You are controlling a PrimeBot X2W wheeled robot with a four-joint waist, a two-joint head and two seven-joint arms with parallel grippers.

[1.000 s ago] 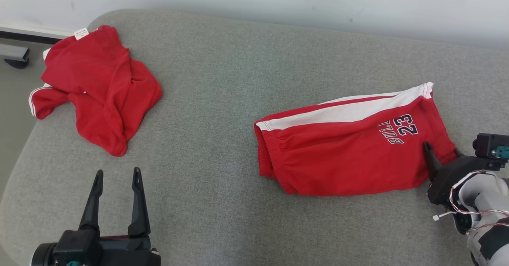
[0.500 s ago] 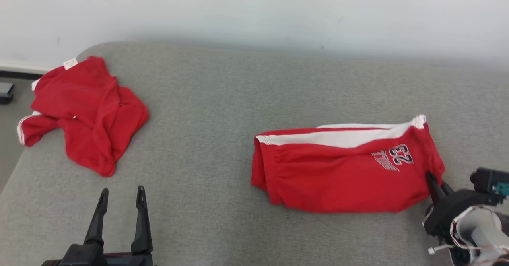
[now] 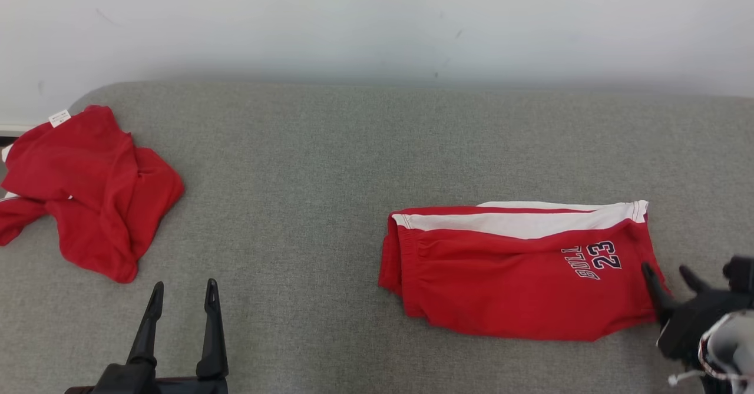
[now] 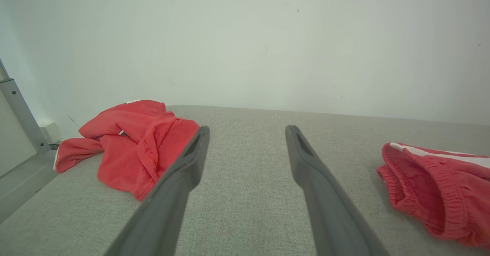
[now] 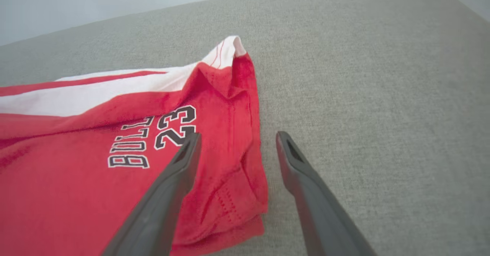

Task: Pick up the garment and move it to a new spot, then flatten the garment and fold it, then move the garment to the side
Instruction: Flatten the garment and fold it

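Right claw (image 3: 664,267) has sprung wide again, straddling the hem of the folded red shorts (image 3: 506,282) lying flat just ahead of it. Folding looks done; the shift aside seems left. Left claw (image 3: 184,284) hangs wide, with a crumpled red top (image 3: 82,188) ahead-left. Plain white wall (image 3: 353,23), grey padded surface (image 3: 306,176).

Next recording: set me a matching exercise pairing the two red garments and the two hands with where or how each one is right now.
Things:
1. shorts marked 23
2. crumpled red garment
3. left hand
4. right hand

Places or states:
A. open, at the right-hand edge of the shorts
B. bunched up at the far left of the grey surface
C. folded flat, right of centre
D. open above bare grey fabric, between the two garments

Pairs: 1-C, 2-B, 3-D, 4-A
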